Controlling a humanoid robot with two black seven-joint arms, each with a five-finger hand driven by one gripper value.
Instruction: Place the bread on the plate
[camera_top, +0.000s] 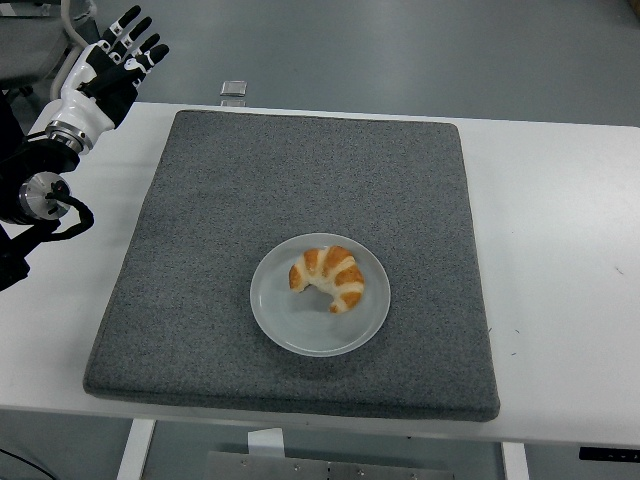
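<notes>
We see the left robot hand (118, 62) up at the far left corner, with its fingers spread wide. It holds nothing and touches nothing. Its arm is cut off by the left edge. The bread (328, 278) lies on the round plate (290, 322). The plate sits on a gray mat (300, 180) on the white desk (560, 240). A small thing (234, 89) past the far edge is too tiny to make out.
</notes>
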